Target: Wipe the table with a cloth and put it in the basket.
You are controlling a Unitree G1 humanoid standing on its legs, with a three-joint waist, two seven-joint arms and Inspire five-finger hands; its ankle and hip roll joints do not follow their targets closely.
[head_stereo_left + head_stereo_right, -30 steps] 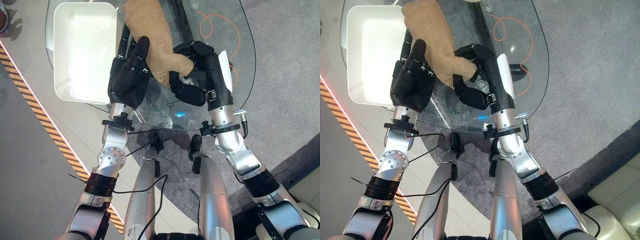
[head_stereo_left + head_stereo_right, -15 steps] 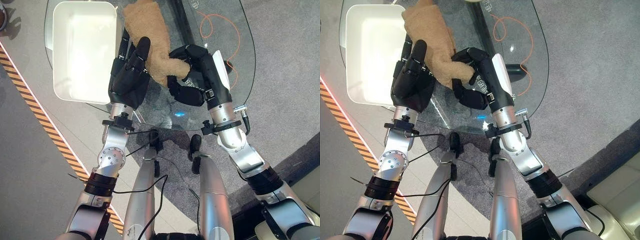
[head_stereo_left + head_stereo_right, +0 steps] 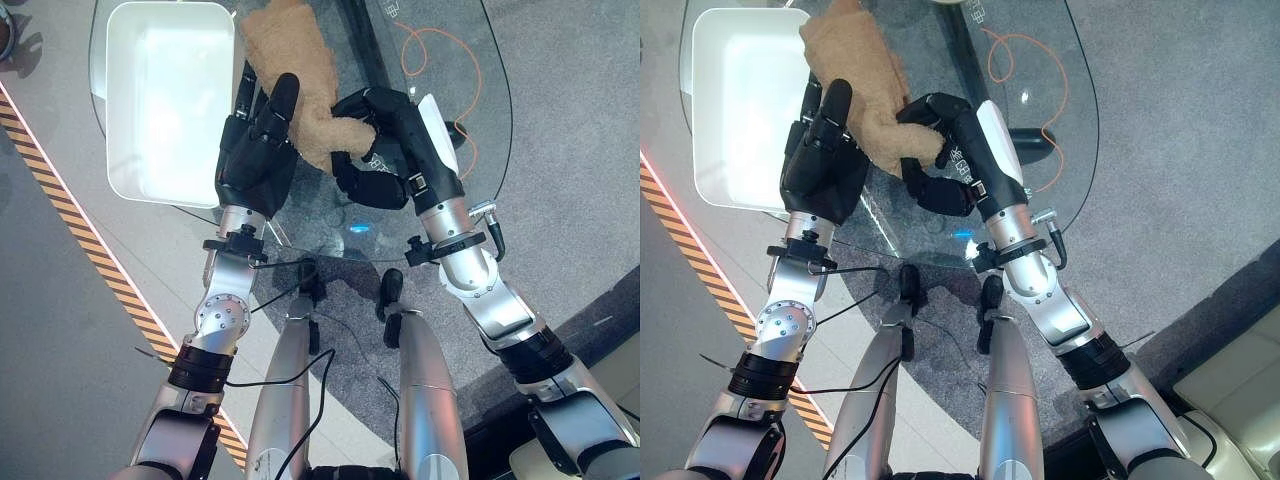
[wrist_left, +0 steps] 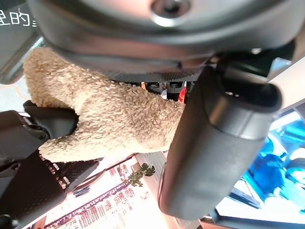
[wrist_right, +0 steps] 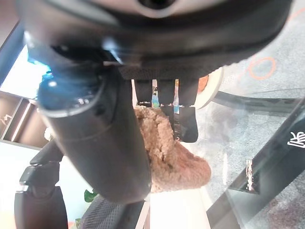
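I see the tan fleece cloth (image 3: 290, 75) held up above the round glass table (image 3: 440, 215), just right of the white basket (image 3: 165, 95), which sits at the table's left edge. My right hand (image 3: 385, 140) has its fingers and thumb curled round the cloth's near end, pinching it. My left hand (image 3: 255, 150) stands between basket and cloth with its fingers nearly straight and relaxed, resting against the cloth's left side without closing on it.
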